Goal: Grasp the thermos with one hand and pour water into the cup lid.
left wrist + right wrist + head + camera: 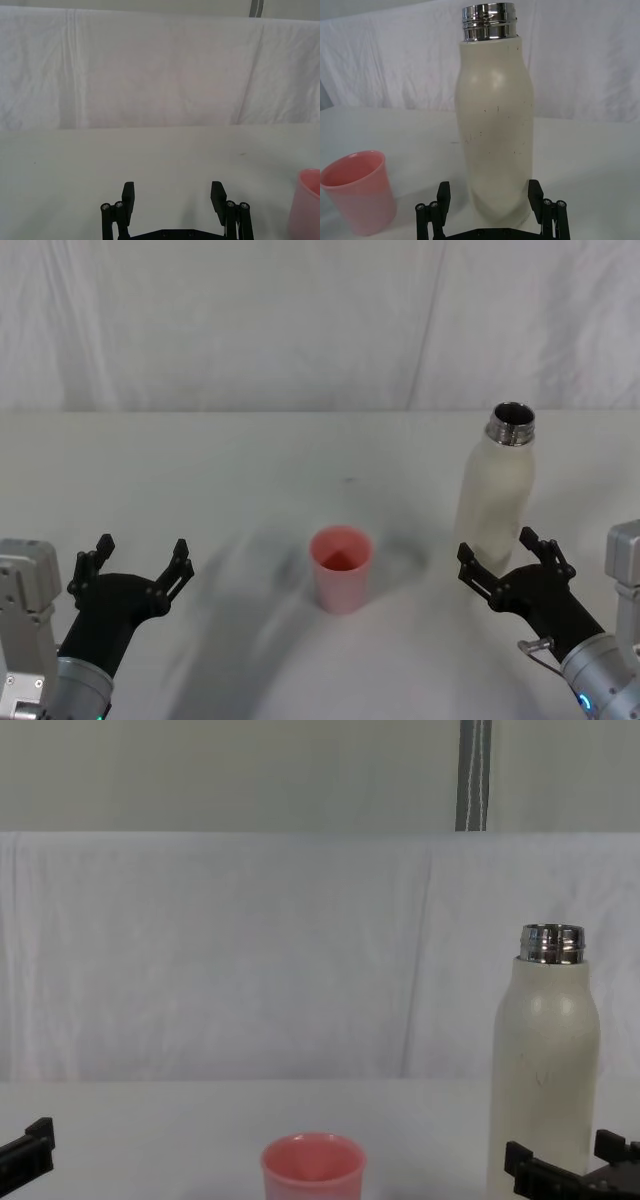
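White table [250, 460]: one thermos [497, 495], one cup lid [341, 568], two grippers' jaws wide, empty.

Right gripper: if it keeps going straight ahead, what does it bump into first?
Most likely the thermos. The right gripper points at its lower body with open fingers on either side, seemingly not touching yet.

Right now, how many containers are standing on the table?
2. The thermos stands upright on the robot's right, uncapped, just beyond the open right claw. The cup lid sits near the table's middle, mouth up. The left claw hovers open, well apart from both.
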You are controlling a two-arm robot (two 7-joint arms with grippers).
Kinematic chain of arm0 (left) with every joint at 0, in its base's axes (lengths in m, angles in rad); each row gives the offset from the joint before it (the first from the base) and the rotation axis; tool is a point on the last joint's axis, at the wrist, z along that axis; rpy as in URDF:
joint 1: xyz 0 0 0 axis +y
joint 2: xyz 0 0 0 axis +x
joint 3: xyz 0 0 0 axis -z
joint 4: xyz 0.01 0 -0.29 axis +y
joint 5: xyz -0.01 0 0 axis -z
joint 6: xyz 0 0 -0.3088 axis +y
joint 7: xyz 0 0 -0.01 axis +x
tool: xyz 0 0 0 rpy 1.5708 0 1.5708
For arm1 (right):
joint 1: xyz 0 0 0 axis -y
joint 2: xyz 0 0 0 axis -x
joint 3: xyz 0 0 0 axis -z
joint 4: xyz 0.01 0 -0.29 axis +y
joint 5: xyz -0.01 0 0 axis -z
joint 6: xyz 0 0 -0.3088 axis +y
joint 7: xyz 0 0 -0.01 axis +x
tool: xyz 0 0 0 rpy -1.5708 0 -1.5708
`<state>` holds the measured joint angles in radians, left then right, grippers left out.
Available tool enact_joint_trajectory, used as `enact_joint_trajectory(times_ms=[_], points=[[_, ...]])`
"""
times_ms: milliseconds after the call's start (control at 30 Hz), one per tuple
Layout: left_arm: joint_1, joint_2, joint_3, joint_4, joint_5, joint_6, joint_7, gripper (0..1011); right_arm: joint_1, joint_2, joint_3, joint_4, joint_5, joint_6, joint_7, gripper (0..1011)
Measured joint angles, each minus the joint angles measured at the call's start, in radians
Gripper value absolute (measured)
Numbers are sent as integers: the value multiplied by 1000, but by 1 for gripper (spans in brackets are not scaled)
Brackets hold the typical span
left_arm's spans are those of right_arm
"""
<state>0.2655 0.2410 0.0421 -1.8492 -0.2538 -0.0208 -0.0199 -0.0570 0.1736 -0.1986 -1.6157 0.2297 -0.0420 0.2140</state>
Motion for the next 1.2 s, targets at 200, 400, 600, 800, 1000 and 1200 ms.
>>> enact_joint_trajectory(times_ms=[200,400,600,800,1000,1200], points=[[0,0,0,0,0,0,0,1001,21,0,-3,23,2,-4,3,1003],[0,0,0,0,0,0,0,1001,43,0,-5,48,3,-6,6,1003],[0,0,0,0,0,0,0,1001,66,2,-8,72,3,-6,11,1003],[0,0,0,0,0,0,0,1001,89,4,-11,96,3,-5,16,1003],[0,0,0,0,0,0,0,1001,111,1,-14,126,2,-6,16,1003],[0,0,0,0,0,0,0,1001,139,-10,-18,156,2,-11,16,1003]])
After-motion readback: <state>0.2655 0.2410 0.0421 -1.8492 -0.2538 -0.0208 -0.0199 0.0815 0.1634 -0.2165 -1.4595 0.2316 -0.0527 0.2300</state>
